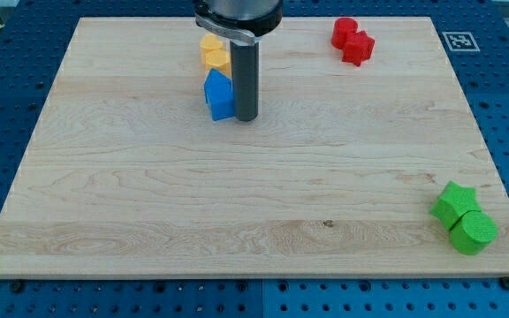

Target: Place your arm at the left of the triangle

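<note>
The wooden board fills most of the view, and all the blocks sit near its edges. At about four o'clock lie two touching green blocks, one star-like, one round. At about one o'clock are two touching red blocks, shapes unclear. At twelve o'clock are two yellow blocks, partly hidden by the arm; just below them are two touching blue blocks, a cube-like one in front and one which has a pointed top and is probably the triangle meant.

My tip is a plain rod with nothing to spread or pinch. It stands touching, or nearly touching, the blue blocks at their three o'clock side, the wrong side. Crossing straight toward nine o'clock would likely shove the blue blocks away, or into the yellow ones; a detour below seems safer.
</note>
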Controlling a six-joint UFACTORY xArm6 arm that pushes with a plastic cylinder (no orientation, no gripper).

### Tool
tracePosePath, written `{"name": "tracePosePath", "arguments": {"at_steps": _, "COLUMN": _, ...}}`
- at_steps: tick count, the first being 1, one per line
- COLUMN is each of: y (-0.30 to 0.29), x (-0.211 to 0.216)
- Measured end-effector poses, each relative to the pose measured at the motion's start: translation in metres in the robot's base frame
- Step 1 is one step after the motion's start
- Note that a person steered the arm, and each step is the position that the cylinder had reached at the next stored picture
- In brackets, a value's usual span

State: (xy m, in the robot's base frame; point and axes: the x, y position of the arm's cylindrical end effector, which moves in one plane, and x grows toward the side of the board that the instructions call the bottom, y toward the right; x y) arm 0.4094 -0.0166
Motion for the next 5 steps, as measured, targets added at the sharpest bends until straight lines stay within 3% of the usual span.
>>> {"name": "tracePosePath", "arguments": {"at_steps": 3, "y": -0.036, "x": 0.033}}
{"name": "tracePosePath", "arguments": {"at_steps": 5, "y": -0.108, "x": -0.014}}
